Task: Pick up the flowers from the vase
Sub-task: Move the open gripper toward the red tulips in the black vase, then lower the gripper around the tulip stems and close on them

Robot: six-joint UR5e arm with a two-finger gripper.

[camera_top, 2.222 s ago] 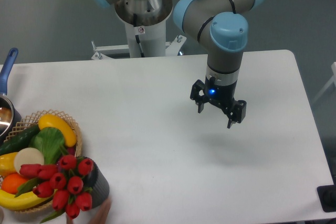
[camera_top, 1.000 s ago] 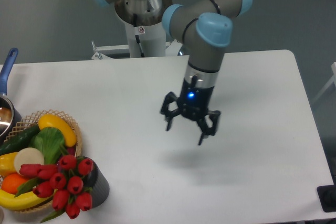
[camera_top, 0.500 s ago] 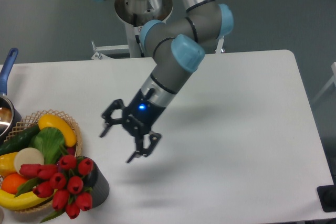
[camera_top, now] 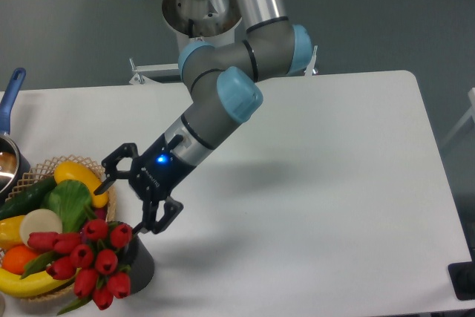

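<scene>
The flowers, a bunch of red tulip buds with green leaves, stand in the dark grey vase at the front left of the white table. The buds lean left over the basket's edge. My gripper is open and empty, tilted down to the left. It hovers just above and a little right of the top buds. One fingertip is near the bud at the vase's mouth, the other over the yellow fruit. I cannot tell whether a fingertip touches a bud.
A wicker basket with yellow, green, white and orange fruit and vegetables sits at the left edge, touching the flowers. A pot with a blue handle stands behind it. The arm's base stands at the table's back.
The arm has swung from the table's right middle to the front left and risen a little. The open gripper now hangs right above the flowers. Flowers and vase have not moved.
</scene>
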